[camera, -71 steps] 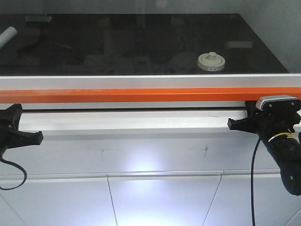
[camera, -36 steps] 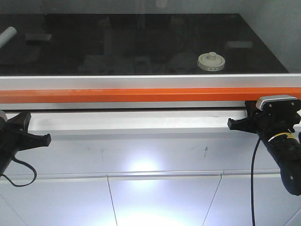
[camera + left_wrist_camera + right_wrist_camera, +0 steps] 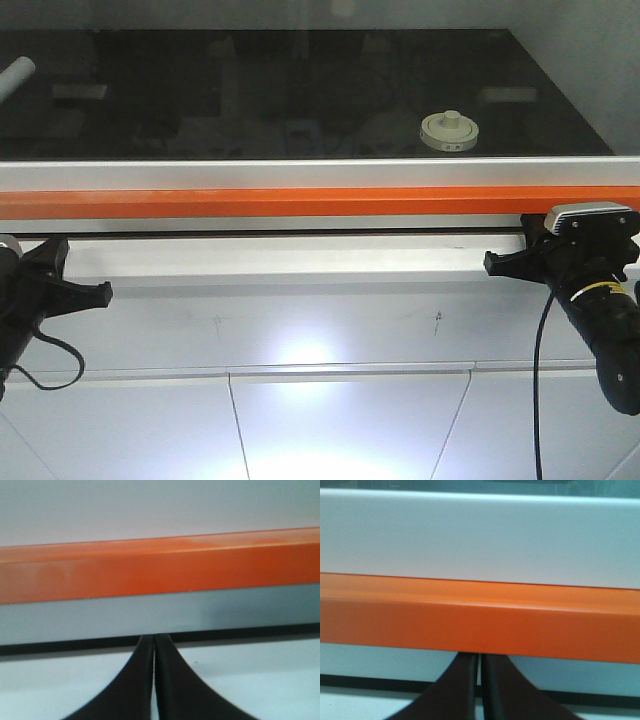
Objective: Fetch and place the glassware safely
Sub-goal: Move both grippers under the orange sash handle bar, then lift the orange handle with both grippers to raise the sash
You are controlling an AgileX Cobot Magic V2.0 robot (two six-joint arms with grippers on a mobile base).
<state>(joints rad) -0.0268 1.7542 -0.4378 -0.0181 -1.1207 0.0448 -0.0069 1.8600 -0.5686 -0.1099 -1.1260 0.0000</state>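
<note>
The jar [image 3: 449, 131] sits on the black counter [image 3: 200, 110] beyond the orange bar [image 3: 320, 202]; left pincer [image 3: 100, 293] and right pincer [image 3: 492, 265] are closed just below it. Rising carelessly, either could strike the bar

Orange bar [image 3: 320, 203] runs straight across, edge to edge, with a silver rail [image 3: 300, 172] sitting right on top of it. Behind the rail, a black glossy worktop [image 3: 250, 90] stretches back, full of faint reflections. Far left on it, the end of a white tube [image 3: 14, 76] pokes in, cut off by the edge. Under the bar, a white ledge [image 3: 280, 258], then a pale cabinet front [image 3: 330, 330] with two small dark marks [image 3: 218, 322] well apart. Bright glare [image 3: 305, 350] sits low at the centre. A grey wall [image 3: 600, 60] closes the right side.
</note>
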